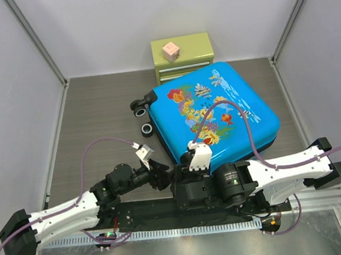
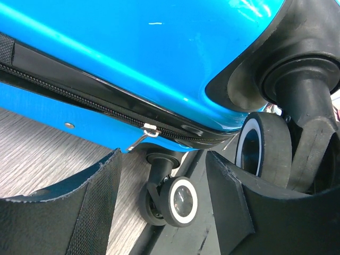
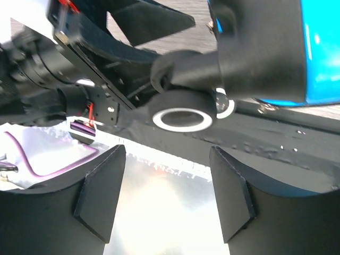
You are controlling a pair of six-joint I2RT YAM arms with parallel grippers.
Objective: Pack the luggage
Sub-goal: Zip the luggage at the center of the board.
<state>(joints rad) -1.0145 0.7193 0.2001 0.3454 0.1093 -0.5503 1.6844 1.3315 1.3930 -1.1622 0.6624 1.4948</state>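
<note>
Left pincer (image 2: pixel 164 178) fingers are held apart with nothing clamped between them, low at the near corner of the luggage (image 1: pixel 217 114). The right pincer (image 3: pixel 167 164) is likewise spread and empty, just beside it at the same corner. Between the left fingers a small metal zip pull (image 2: pixel 144 133) is framed, hanging from the black zip line under the blue shell, with a white-rimmed wheel (image 2: pixel 183 201) below it. A black castor (image 3: pixel 183 114) is seen just beyond the right fingers; whether it is the same wheel cannot be told.

The luggage is laid flat and closed on the grey table (image 1: pixel 97 110), printed shell up, its near corner close to both pincers. Behind it a green drawer chest (image 1: pixel 183 58) is set against the far wall, with a pink cube (image 1: pixel 170 50) resting on top.

Several faults may be expected from here. The zip pull is small and loose, so it could be missed or let slip if the fingers are closed off-centre. With both pincers crowded at one corner, a collision could be caused by a swing of either arm. A finger could also be caught against a wheel. If the shell is pushed rather than gripped, the case could be slid back into the chest.
</note>
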